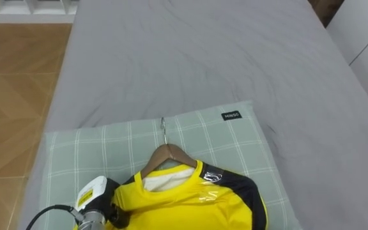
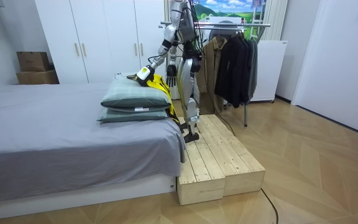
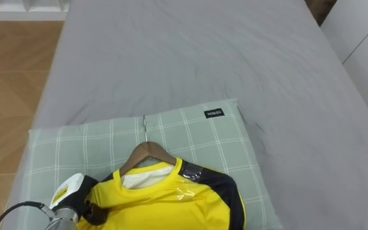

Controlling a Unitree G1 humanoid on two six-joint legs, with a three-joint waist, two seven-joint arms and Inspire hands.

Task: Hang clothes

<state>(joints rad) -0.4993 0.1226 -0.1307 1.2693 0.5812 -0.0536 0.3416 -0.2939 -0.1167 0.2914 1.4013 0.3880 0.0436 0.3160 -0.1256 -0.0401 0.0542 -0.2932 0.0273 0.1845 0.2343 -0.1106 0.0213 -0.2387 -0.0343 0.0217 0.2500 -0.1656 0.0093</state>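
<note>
Yellow shirt (image 1: 184, 204) on wooden hanger (image 1: 168, 153), lying on checked pillow (image 1: 235, 137) at lower centre, left robot hand (image 1: 104, 204) at shirt's shoulder, grip cannot be told, grey bed (image 1: 203, 57)

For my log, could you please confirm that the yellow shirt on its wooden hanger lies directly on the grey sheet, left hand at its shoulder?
Not quite: in the left eye view the yellow shirt on its wooden hanger lies on the green checked pillow, with the left hand at its shoulder.

Shirt (image 1: 190, 199) on hanger (image 1: 167, 153), lying on pillow (image 1: 101, 147), pillow on bed (image 1: 203, 57), left hand (image 1: 109, 206) at shirt's left edge
</note>
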